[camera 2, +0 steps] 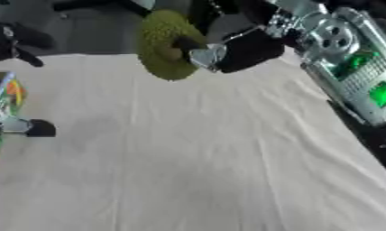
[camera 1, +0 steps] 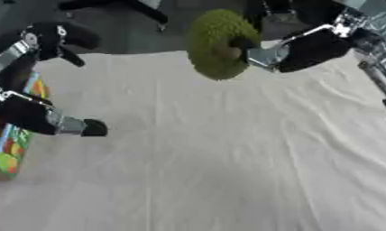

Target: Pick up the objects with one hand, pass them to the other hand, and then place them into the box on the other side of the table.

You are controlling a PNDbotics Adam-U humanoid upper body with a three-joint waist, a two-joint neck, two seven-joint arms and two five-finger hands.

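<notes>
The green fruit (camera 1: 218,45), a bumpy ball shape, is held up at about 12 o'clock, over the far edge of the table (camera 1: 227,158). Its brown stem faces toward 3 o'clock, at the right hand. The right hand (camera 1: 306,49) comes in from 1 o'clock; its dark fingers hold the fruit at its stem, so the fruit is pinched and clear of the cloth. The left hand (camera 1: 66,125) is at 9 o'clock, well above the table's left edge, with a dark fingertip pointing toward 3 o'clock; whether its fingers are spread or curled cannot be told. Under and beside that hand, at the left edge, lies the box (camera 1: 15,144), a flat thing with bright orange, green and yellow print; what is inside it cannot be made out. At 2 o'clock in the right eye view the silver metal body of the right arm runs along the table's right edge, with something green showing inside. The white cloth on the table is wrinkled.
</notes>
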